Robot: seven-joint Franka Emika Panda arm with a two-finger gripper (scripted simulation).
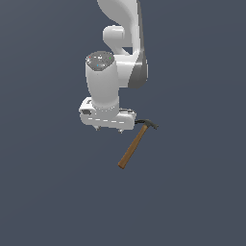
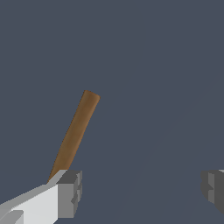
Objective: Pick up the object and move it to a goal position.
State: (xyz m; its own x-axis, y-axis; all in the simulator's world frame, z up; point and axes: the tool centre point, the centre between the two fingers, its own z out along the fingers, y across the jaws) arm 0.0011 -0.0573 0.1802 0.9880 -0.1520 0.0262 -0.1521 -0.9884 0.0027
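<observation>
White Panda two-finger gripper [image 2: 141, 192] spread wide, grasping nothing; grey pads [image 2: 70, 192] visible in wrist view. Small claw hammer, brown wooden handle, dark grey metal head [image 1: 136, 143], lies flat on dark grey floor [image 1: 192, 202], just beside gripper, toward exterior view's right; handle outside finger gap. Judgement: shift sideways until handle sits between pads, align jaws across handle, descend, then close near head for balance.

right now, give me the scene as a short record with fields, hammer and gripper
object: claw hammer, brown wooden handle, dark grey head
hammer pose: lying diagonal, head toward the arm, handle end away from it
gripper: open, fingers wide apart
grasp: none; only the handle shows in the wrist view, beside one finger, not between the two
surface: plain dark grey floor
goal marker: none visible
</observation>
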